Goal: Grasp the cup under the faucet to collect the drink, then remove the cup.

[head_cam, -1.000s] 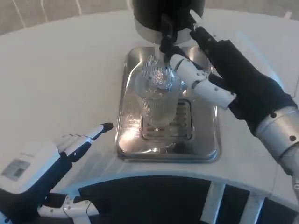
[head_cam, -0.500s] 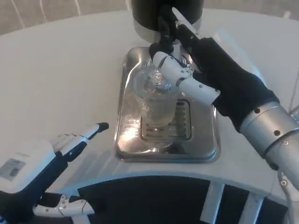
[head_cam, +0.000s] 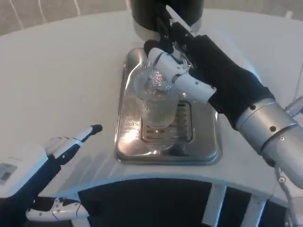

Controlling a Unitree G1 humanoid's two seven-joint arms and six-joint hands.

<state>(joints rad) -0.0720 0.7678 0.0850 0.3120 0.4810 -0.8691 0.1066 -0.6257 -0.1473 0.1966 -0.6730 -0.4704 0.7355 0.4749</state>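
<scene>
Nearest the camera, the left hand lies low over the white table, its fingers stretched out forward and apart, holding nothing; one black-tipped fingertip reaches farthest, toward the near left corner of the metal drip tray without touching it. Ahead of that hand and to its right, the tray sits flat on the table, shiny and rimmed, with a slotted grate in its middle. The clear ribbed cup stands upright on the grate, well apart from the left hand and directly beneath the right one. The right hand comes in from the right on its silver forearm, black over the palm and wrist with white fingers; those fingers are up by the faucet, above the cup and not touching the glass. Just beyond the right hand's fingertips, at the cup's far edge, the black faucet hangs down from the dark, round dispenser, which stands at the back of the tray and marks the farthest thing on the table. The cup's mouth lies just under and in front of that faucet.
</scene>
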